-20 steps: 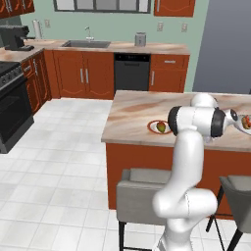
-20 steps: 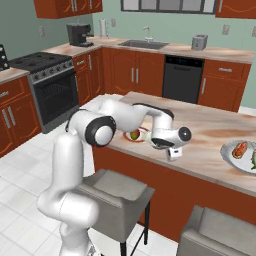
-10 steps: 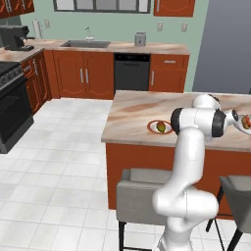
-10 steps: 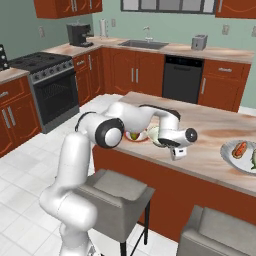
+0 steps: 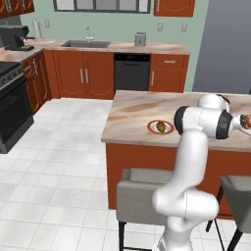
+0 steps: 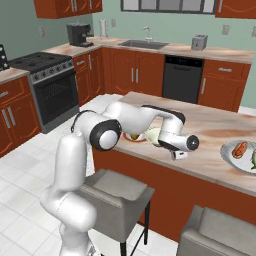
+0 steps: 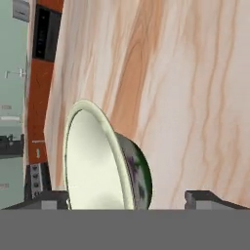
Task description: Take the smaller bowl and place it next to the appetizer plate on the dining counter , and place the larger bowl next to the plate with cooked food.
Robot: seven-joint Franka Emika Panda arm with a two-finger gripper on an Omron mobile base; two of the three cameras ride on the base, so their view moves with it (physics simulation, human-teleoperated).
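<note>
The larger bowl [image 7: 105,161], cream inside with dark floral marks outside, rests on the dining counter [image 7: 185,73] between my fingertips [image 7: 205,197]. My gripper [image 7: 124,197] is open, with a gap between the bowl's wall and the right finger. In the right base view the larger bowl [image 6: 154,135] sits just right of the appetizer plate [image 6: 134,136], half hidden by my hand, and my gripper [image 6: 177,154] points left toward the bowl. The plate with cooked food [image 6: 242,155] lies at the counter's right end. The smaller bowl is out of view.
In the left base view the appetizer plate [image 5: 161,127] and the cooked-food plate [image 5: 245,121] flank my arm on the dining counter [image 5: 137,115]. Grey chairs [image 6: 117,192] stand at the near side. Wall counters with a sink [image 6: 142,44] run along the back.
The jaws were shut and have spread wide, letting go of the larger bowl. The hand has shifted slightly right along the counter's edge.
</note>
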